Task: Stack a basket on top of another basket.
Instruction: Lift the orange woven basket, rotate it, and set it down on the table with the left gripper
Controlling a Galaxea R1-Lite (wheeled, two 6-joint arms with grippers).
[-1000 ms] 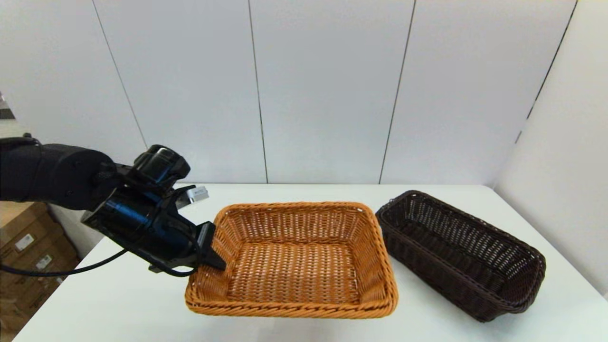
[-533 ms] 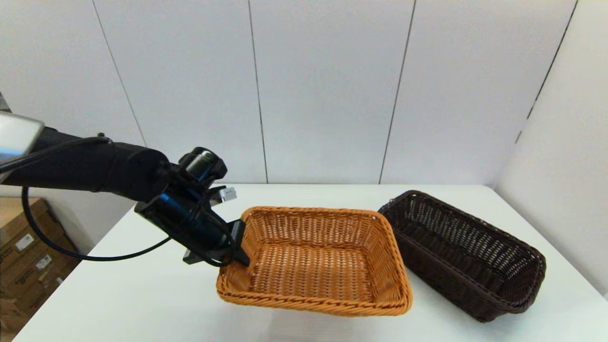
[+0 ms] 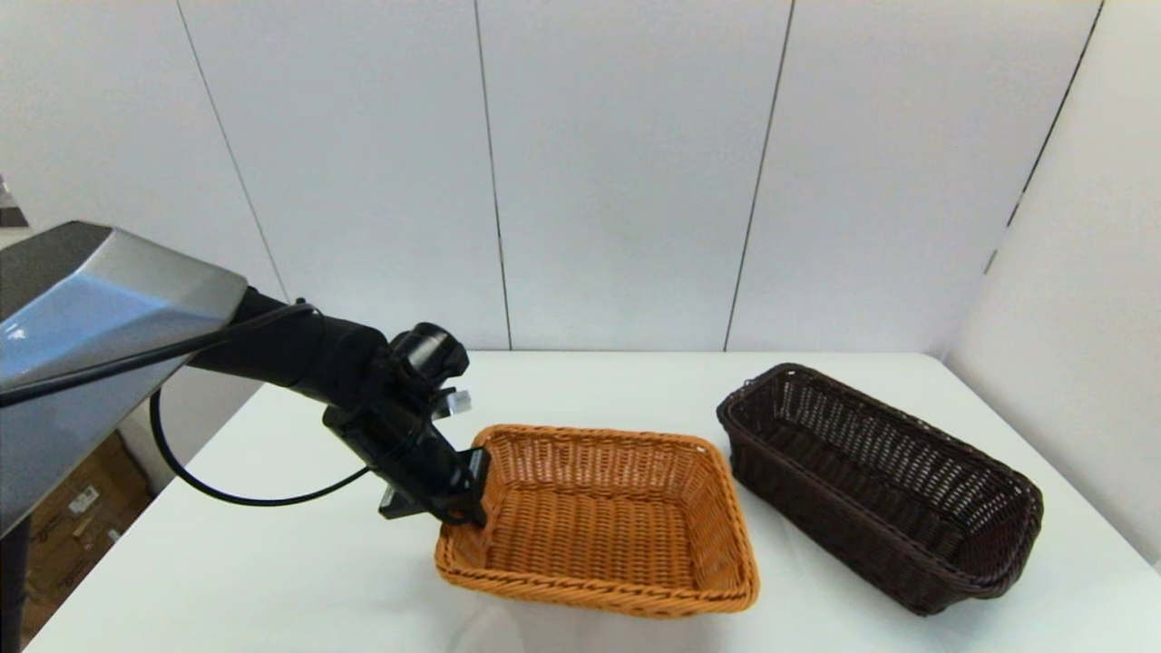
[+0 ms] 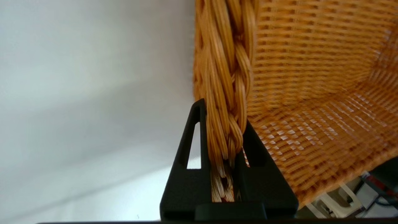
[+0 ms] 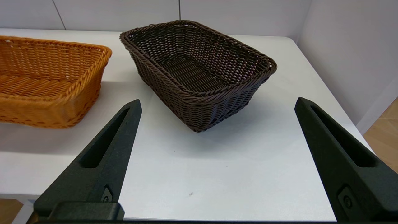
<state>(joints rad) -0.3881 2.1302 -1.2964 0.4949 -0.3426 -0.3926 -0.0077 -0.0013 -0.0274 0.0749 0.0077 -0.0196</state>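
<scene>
The left gripper [image 3: 464, 494], clamped on the orange basket's [image 3: 599, 521] braided rim, had carried it rightward toward the dark basket [image 3: 875, 485] near the table's [image 3: 272, 562] right edge; stacking remained undone.

The setting looked like a robot test lab or staging room rather than a home. A plain white table [image 3: 635, 381] stood against bare, pale panelled walls [image 3: 617, 172] with thin dark seams. Down beyond the table's edge, on the far side of the left claw [image 3: 467, 494] from the baskets, labelled cardboard boxes [image 3: 77, 503] were stacked on the floor.
</scene>
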